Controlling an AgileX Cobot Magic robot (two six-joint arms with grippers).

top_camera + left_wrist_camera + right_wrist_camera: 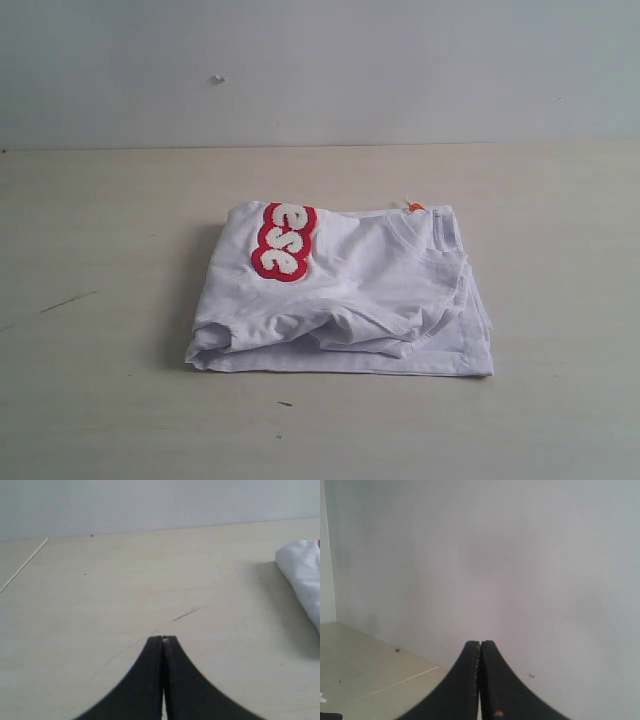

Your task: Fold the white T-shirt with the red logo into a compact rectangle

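The white T-shirt [350, 290] lies folded into a rough rectangle in the middle of the table, its ribbed collar and orange neck tag [414, 207] at the far right corner. Part of the red logo [284, 240] shows on its top left, with the letters "ese" visible. No arm appears in the exterior view. My left gripper [163, 639] is shut with nothing in it, above bare table, and one edge of the T-shirt [304, 575] shows in its view well off to the side. My right gripper [480, 643] is shut and empty, facing the wall.
The pale wooden table [100, 250] meets a grey wall [320, 70] at the back. A dark scratch [189, 613] marks the table near my left gripper. A table seam line [395, 680] shows in the right wrist view.
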